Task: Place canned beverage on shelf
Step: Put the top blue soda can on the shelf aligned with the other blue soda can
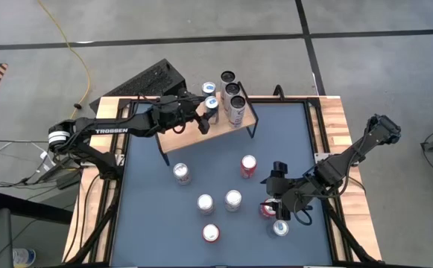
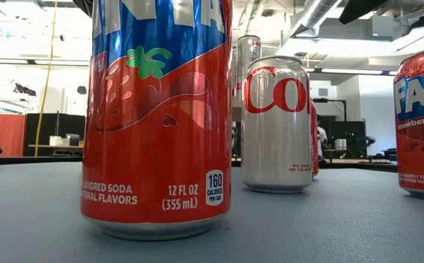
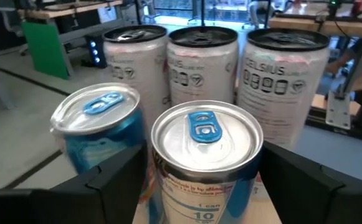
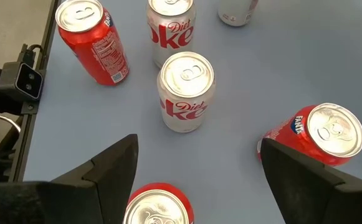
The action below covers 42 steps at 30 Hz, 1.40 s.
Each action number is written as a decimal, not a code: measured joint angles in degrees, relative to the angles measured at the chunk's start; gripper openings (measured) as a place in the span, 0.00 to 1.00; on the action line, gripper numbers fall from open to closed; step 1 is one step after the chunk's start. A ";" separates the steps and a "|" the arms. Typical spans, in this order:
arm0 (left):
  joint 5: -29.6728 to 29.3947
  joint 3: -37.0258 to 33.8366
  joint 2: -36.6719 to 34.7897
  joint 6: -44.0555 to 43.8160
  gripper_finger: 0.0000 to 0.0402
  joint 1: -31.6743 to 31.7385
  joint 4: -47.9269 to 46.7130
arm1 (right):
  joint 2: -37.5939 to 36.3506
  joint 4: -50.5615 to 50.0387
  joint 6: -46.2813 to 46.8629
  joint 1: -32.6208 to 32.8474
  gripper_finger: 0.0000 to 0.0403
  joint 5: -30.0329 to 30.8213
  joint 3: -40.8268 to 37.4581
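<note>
The shelf (image 1: 180, 138), a light wooden board on thin black legs, stands at the table's far edge. Three tall white cans (image 3: 199, 68) stand in a row along its right end. A blue can (image 3: 96, 127) and a silver can with a blue tab (image 3: 205, 155) stand to the left of them. My left gripper (image 1: 210, 113) reaches level over the board. It is open, with one finger on each side of the silver can and a narrow gap at each. My right gripper (image 1: 274, 199) hangs open above the loose cans at the table's right, over a red can (image 4: 156, 208).
Several loose cans stand on the blue-grey table: Diet Coke cans (image 4: 185, 90), red cans (image 1: 248, 165) and a strawberry Fanta (image 4: 321, 134). In the low view another Fanta can (image 2: 157, 117) fills the foreground. A black box (image 1: 145, 80) lies beyond the shelf.
</note>
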 joint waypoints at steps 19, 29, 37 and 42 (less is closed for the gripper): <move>-5.29 0.00 0.00 -0.80 0.78 -2.04 -0.87 | 0.01 0.00 -0.03 0.00 0.80 -0.07 -0.02; -10.06 0.00 -5.36 -0.59 0.78 -4.57 -11.99 | 0.00 -0.05 -0.03 0.22 0.80 -0.11 -0.07; -12.89 0.00 -9.27 -1.95 0.77 -5.46 -21.40 | 0.01 -0.05 -0.04 0.22 0.80 -0.10 -0.07; -12.19 -0.47 -8.20 -2.94 0.67 -5.46 -21.21 | 0.00 -0.04 -0.48 0.22 0.80 -0.09 -0.07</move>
